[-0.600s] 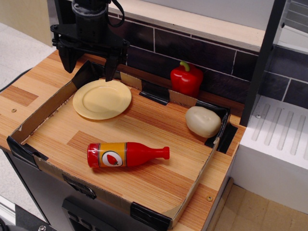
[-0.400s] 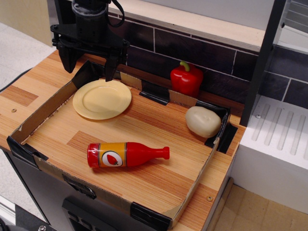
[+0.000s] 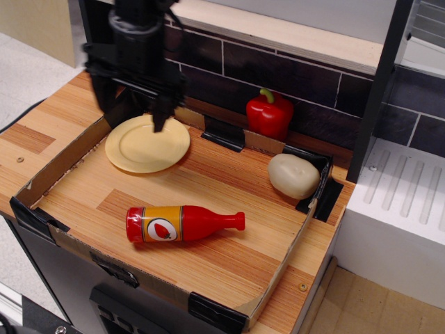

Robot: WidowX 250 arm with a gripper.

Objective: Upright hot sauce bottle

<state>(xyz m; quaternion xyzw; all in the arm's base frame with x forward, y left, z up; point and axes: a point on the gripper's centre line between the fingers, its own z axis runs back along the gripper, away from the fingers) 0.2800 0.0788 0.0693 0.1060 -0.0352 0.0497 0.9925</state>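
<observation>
Even bright light; tool (image 3: 132, 115) motion-blurred

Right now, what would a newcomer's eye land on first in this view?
The red hot sauce bottle lying on its side near the front of the cardboard tray, neck pointing right. Next, the black gripper, open, hovering over the yellow plate at back left, and the red pepper against the dark tiles.

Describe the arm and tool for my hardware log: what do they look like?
The arm is all black, a blocky column with a rounded, ribbed cylindrical section. A black cable loops at its upper right. The tool is black too: a wide crossbar carrying two straight, tapering fingers. The picture is motion-blurred there, so no markings or labels can be made out.
</observation>
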